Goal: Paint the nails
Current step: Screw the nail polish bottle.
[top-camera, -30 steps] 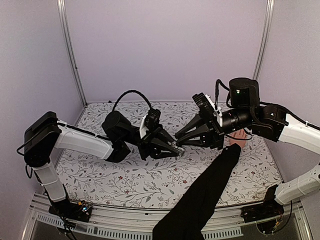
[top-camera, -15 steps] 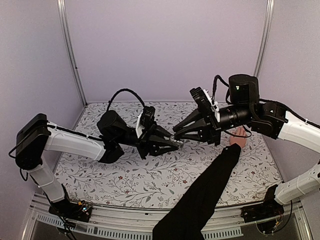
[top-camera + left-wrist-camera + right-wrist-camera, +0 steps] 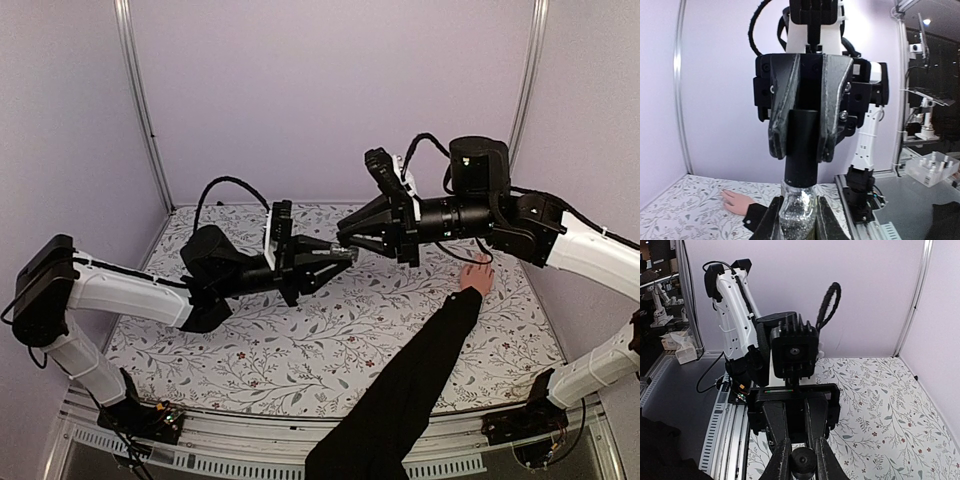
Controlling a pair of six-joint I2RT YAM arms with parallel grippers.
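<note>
A small glitter-filled bottle (image 3: 799, 216) stands between the fingers of my left gripper (image 3: 798, 202), which is shut on it. Its black cap (image 3: 802, 150) is clamped by my right gripper (image 3: 803, 465), which meets the left one head-on. In the top view the left gripper (image 3: 335, 258) and the right gripper (image 3: 348, 238) touch tips well above the table. A bare hand (image 3: 478, 276) with a long black sleeve (image 3: 420, 370) lies flat on the table at the right, below the right arm. Its nails (image 3: 487, 262) are too small to make out.
The floral tablecloth (image 3: 300, 340) covers the table. Metal posts (image 3: 140, 110) and lilac walls close in the back and sides. The sleeve crosses the table's near right part. Both arm bases sit at the near edge.
Both grippers, still joined on the bottle and cap, have risen and shifted slightly left and toward the back. The hand has stayed in place.
</note>
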